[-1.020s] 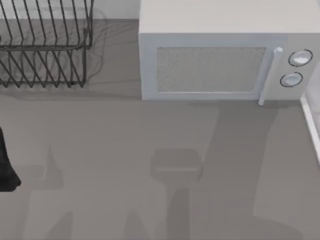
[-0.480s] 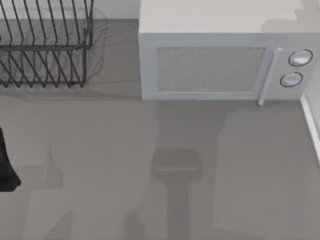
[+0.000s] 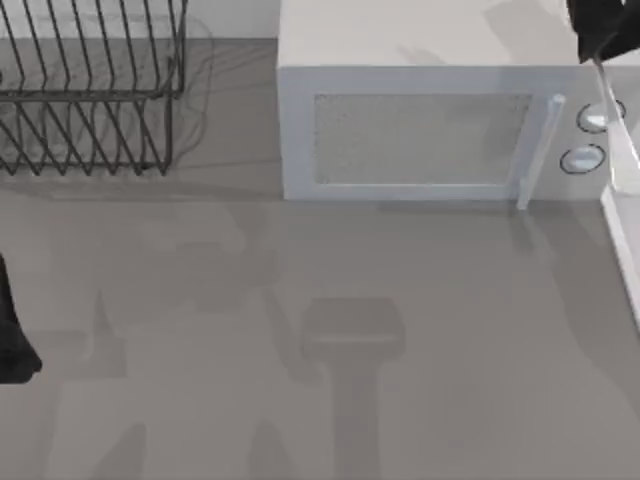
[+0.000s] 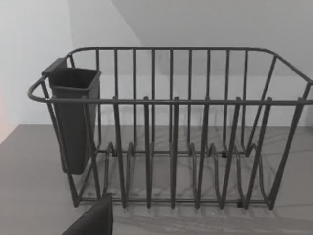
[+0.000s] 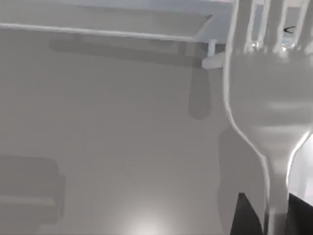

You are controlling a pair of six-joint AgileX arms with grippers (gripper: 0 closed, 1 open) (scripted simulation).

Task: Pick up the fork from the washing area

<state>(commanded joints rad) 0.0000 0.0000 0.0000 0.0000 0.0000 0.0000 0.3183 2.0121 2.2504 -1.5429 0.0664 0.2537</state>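
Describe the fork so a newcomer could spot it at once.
Start at the microwave at the table's back. At its right end, over the two round knobs, the right gripper holds the fork. It is the slim, shiny silver piece hanging below dark fingers.

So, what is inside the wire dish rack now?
The dish rack holds a dark cutlery cup at one end. Its plate slots look bare. The cup's inside is hidden by its wall.

Broad bare table (image 3: pixel 330 330) in front; dish rack (image 3: pixel 90 90) and microwave (image 3: pixel 430 130) along the back.
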